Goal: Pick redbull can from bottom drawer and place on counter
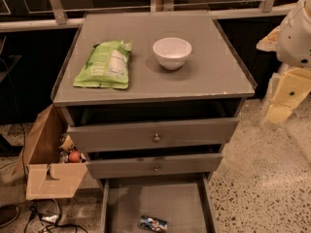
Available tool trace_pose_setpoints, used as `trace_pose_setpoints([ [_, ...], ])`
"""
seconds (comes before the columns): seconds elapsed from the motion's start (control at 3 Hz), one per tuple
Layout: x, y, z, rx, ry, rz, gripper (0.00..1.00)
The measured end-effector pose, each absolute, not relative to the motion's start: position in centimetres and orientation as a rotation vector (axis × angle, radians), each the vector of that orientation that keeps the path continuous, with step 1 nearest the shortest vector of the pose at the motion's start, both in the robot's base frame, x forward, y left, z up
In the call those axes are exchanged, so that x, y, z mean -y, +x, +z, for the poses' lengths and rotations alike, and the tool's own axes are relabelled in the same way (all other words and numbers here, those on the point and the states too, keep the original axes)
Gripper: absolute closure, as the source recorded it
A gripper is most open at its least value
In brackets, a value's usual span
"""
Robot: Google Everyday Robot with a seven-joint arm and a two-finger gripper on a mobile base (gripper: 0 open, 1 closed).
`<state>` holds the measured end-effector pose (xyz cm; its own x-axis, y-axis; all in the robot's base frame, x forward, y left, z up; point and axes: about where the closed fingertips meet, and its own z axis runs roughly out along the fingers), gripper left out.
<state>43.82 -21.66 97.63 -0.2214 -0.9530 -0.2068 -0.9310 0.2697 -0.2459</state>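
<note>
The counter (194, 81) is the grey top of the cabinet, where the can should end. The bottom drawer (146, 200) is pulled out, so its floor can be reached from above. The gripper (281, 106) hangs at the right of the cabinet, well apart from the drawer; it is open. A green snack bag (103, 65) and a white bowl (172, 52) rest on the counter. The redbull can (153, 223) lies on its side near the drawer's front, not yet picked
</note>
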Motion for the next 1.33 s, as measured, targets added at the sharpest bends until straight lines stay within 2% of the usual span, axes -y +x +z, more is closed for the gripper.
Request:
trace_pose_setpoints([
  [1.33, 20.3, 44.1, 94.2, -2.193, -1.749, -0.074, 0.0],
])
